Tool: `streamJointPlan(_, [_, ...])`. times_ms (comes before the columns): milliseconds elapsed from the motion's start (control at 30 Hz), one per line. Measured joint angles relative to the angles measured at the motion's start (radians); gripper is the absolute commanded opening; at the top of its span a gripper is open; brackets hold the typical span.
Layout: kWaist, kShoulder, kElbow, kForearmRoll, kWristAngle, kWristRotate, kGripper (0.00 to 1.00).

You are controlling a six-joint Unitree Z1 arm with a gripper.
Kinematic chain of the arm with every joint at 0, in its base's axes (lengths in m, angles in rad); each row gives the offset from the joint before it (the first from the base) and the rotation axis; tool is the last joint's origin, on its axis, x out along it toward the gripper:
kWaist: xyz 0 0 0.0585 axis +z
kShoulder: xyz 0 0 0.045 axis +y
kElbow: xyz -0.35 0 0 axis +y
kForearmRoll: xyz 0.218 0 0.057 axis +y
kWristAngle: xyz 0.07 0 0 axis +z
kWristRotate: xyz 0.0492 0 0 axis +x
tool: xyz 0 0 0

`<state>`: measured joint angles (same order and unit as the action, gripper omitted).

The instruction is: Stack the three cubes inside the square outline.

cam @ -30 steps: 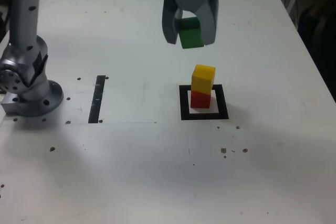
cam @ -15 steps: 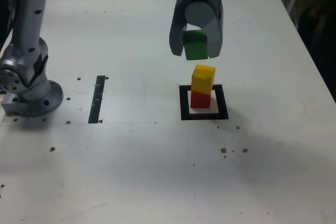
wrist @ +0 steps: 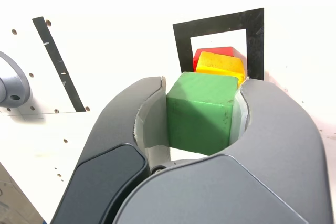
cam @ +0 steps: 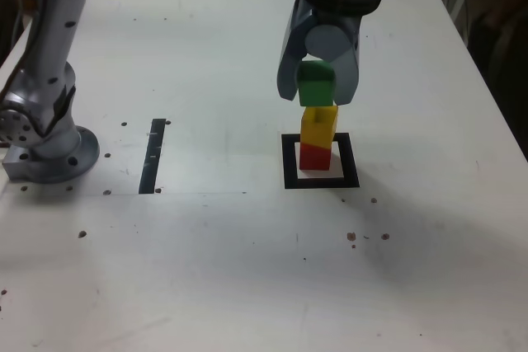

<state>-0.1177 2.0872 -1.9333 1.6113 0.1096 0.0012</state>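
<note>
While gripped, green cube (wrist: 202,111) (scuffed), curved grey claw (wrist: 197,100)

My gripper (cam: 317,92) grips the green cube (cam: 316,83) at twelve o'clock of the yellow cube (cam: 318,125), stacked on the red cube (cam: 315,157).

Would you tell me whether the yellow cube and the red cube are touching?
Touching: the exterior view shows the yellow cube sitting directly on the red cube, with no gap visible between them.
</note>
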Motion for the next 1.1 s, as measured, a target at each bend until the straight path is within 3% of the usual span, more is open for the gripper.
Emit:
streamJointPlan(433, [-0.007, 0.036, -0.008, -0.002, 0.004, -0.014, 0.40])
streamJointPlan(633, [-0.008, 0.048, -0.014, -0.005, -0.002, -0.014, 0.79])
streamJointPlan(733, [-0.008, 0.055, -0.014, -0.008, -0.001, -0.013, 0.93])
streamJointPlan(833, [-0.008, 0.055, -0.014, -0.008, 0.013, -0.014, 0.99])
streamJointPlan(1100, [-0.008, 0.012, 0.011, 0.002, 0.024, -0.023, 0.99])
